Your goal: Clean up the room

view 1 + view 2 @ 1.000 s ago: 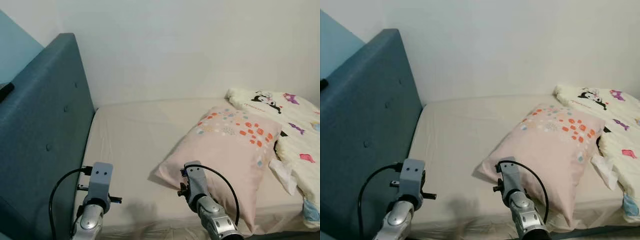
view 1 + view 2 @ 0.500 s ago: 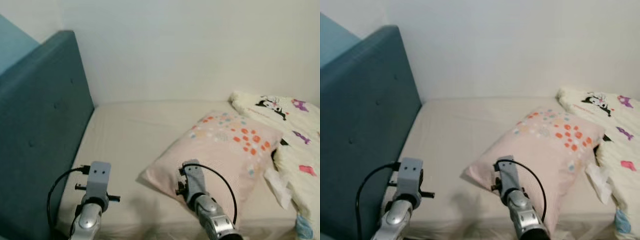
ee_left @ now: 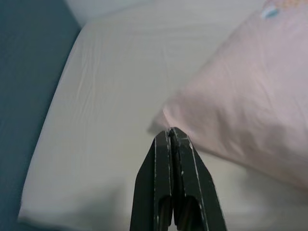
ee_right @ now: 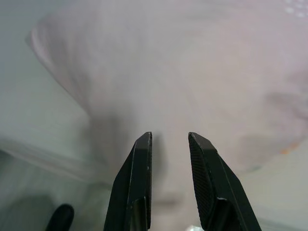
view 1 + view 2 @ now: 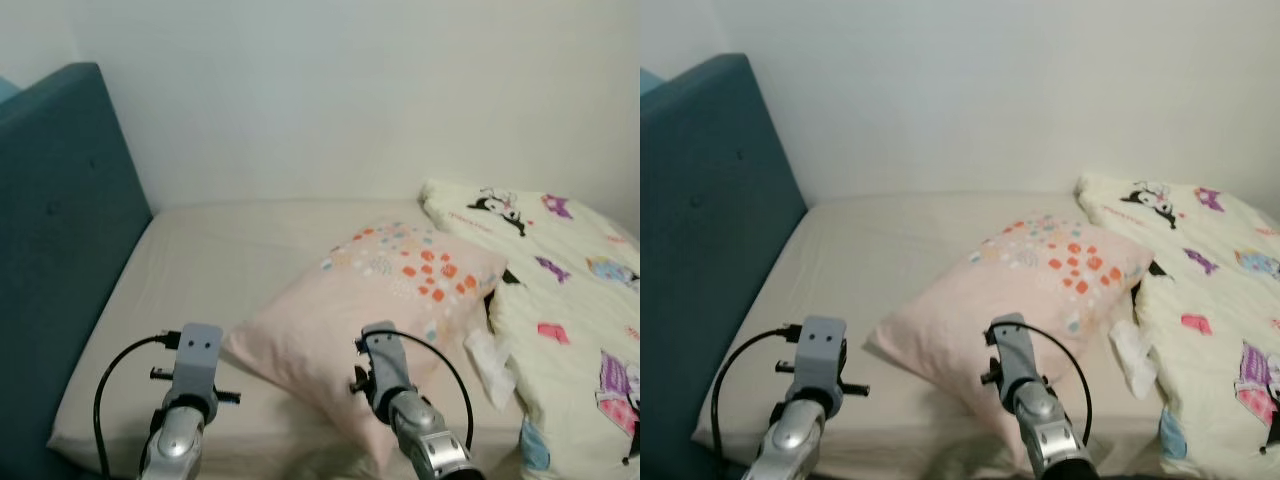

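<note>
Bed (image 5: 230, 235) with a pale cream sheet runs across the head views, its far long edge against the white wall (image 5: 330, 90) and its left end butted to a teal upholstered headboard (image 5: 55, 230). The near-left corner of the mattress drops off to the left of the left arm.

A pink pillow (image 5: 370, 300) with orange and blue dots lies at a slant near the middle of the bed, its dotted end toward the wall side and its plain end reaching to the near edge. Just right of it, a cream cartoon-print blanket (image 5: 560, 300) is heaped over the right part of the bed, and a crumpled white tissue (image 5: 490, 360) sits in the fold between pillow and blanket. The open stretch of bare sheet lies between the headboard and the pillow's left edge, from the wall to the near edge.

The left gripper (image 3: 171, 134) hangs over that bare sheet, its fingers (image 3: 162, 159) pressed together with no gap, tips pointing at the pillow's near-left corner and apart from it. In the left eye view its wrist shows low at the near edge of the bed.

The right gripper (image 4: 169, 139) is held over the plain end of the pillow, its fingers (image 4: 142, 163) apart with a clear gap and nothing between them; whether the tips touch the fabric cannot be told.
</note>
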